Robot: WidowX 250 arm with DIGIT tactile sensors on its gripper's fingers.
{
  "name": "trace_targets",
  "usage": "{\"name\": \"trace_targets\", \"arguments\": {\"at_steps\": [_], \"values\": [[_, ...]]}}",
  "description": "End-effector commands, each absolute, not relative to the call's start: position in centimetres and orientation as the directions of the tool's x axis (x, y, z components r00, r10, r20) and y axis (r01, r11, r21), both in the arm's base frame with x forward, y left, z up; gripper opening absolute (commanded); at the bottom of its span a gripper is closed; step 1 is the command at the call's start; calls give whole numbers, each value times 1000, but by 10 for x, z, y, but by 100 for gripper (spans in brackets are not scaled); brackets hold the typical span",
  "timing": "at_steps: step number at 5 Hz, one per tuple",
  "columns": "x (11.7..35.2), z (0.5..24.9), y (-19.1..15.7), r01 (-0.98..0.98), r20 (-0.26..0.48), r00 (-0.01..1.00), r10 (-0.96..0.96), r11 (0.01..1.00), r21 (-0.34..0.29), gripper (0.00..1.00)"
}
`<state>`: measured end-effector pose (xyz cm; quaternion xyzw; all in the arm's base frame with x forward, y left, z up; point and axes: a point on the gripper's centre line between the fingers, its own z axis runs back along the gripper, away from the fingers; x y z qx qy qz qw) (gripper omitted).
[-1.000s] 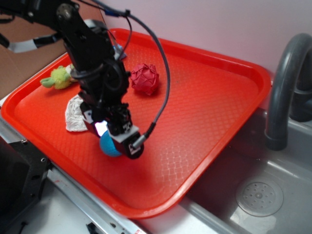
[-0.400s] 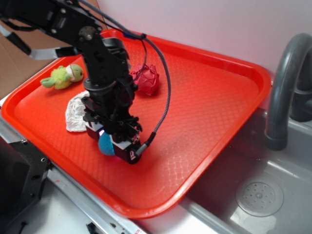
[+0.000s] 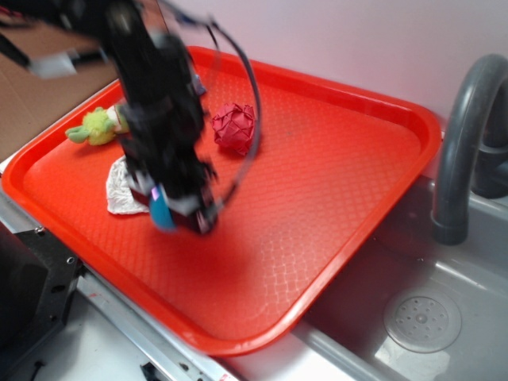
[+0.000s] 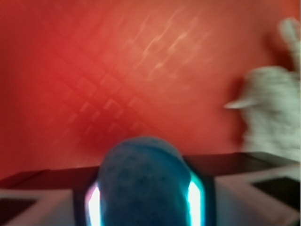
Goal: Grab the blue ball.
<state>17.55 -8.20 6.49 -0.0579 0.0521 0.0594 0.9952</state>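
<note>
A green plush toy (image 3: pixel 97 126) is lying at the far left of the red tray (image 3: pixel 333 167), with a crumpled white cloth (image 3: pixel 123 186) sitting nearer the front edge. Just beside the cloth, the gripper (image 3: pixel 176 213) is clamping the blue ball (image 3: pixel 161 213) between its jaws (the exterior view is motion-blurred). The wrist view is showing the ball (image 4: pixel 143 181) wedged between both pads. A red faceted paper ball (image 3: pixel 235 128) is resting farther back. A grey faucet (image 3: pixel 460 151) is standing at right.

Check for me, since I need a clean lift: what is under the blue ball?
Red tray and the white cloth show past the blue ball, which sits between the gripper fingers. The patch right beneath it is hidden in both views.
</note>
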Motion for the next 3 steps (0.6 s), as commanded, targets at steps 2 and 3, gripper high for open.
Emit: {"name": "trace_targets", "arguments": {"at_steps": [2,3], "values": [[188,217,-48,-74,274,951,141,968,-241,0],[195,212,-49,-21,224,971,79,968,-250,0]]}}
